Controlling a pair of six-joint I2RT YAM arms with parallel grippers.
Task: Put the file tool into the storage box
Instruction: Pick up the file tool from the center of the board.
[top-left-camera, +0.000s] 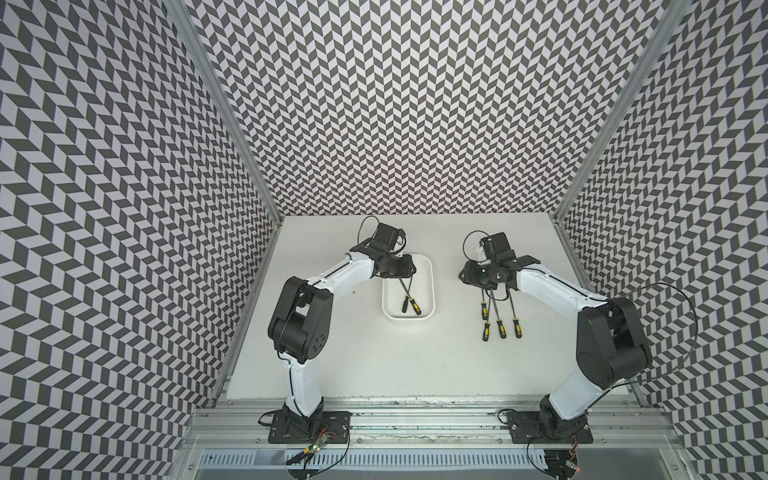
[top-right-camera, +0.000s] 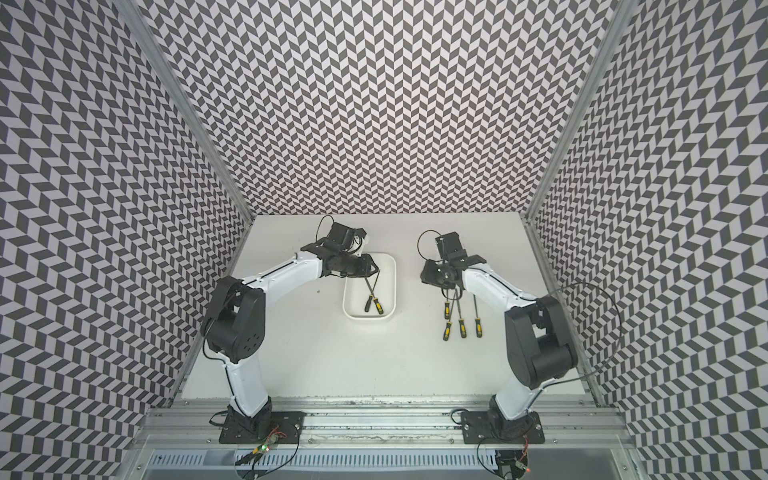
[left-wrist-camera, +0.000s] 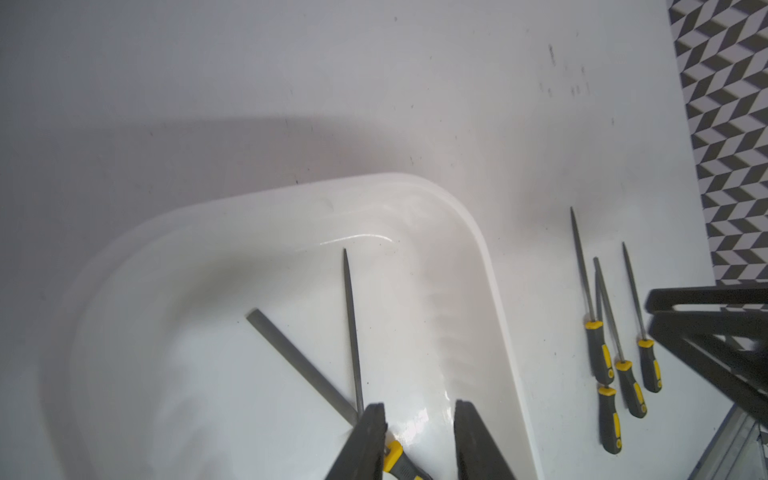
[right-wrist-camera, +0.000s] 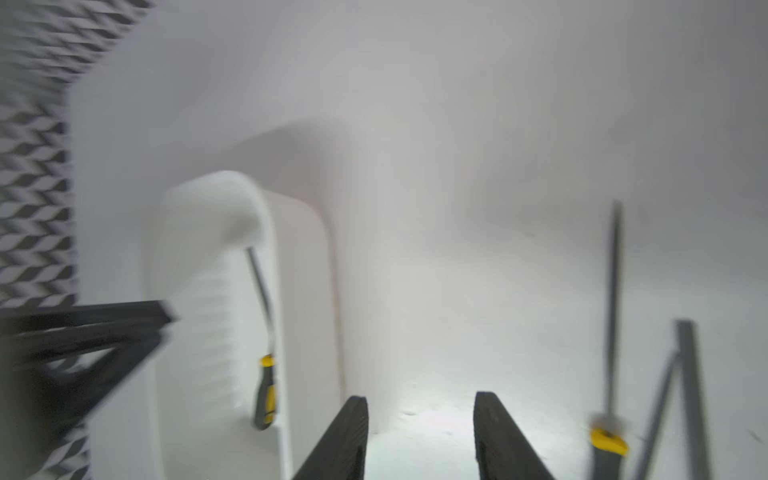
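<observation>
1. Black fingers (left-wrist-camera: 365, 444) of the left gripper (left-wrist-camera: 419, 409) are filling the near edge of the left wrist view. They are standing apart, with part of a file's handle and the white floor of the storage box (left-wrist-camera: 478, 232) showing between them, so nothing is being gripped.
2. One of those fingers is covering part of a yellow-collared handle (left-wrist-camera: 394, 451) lying on the box floor beside it.
3. Two files (top-left-camera: 414, 306) are lying inside the storage box. A flat file (left-wrist-camera: 299, 357) and a tapered file (left-wrist-camera: 351, 324) are crossing each other close to their handles, and their blades are fanning out toward the far end.
4. In both top views the left gripper (top-left-camera: 399, 270) (top-right-camera: 357, 266) is hanging over the far half of the storage box (top-left-camera: 430, 291) (top-right-camera: 392, 286). The box is sitting on the white table (top-left-camera: 415, 365) between the two arms.
5. Four files (top-left-camera: 501, 328) (top-right-camera: 462, 328) are lying on the table to the right of the box and well apart from it. They are roughly side by side, with their handles pointing toward the arm bases.
6. The right gripper (right-wrist-camera: 420, 400) is holding its fingers apart with bare table between them, gripping nothing. Its wrist view is blurred, and the fingertips are well clear of the surface.
7. In both top views the right gripper (top-left-camera: 478, 276) (top-right-camera: 440, 274) is hovering above the blade ends of the four files.
</observation>
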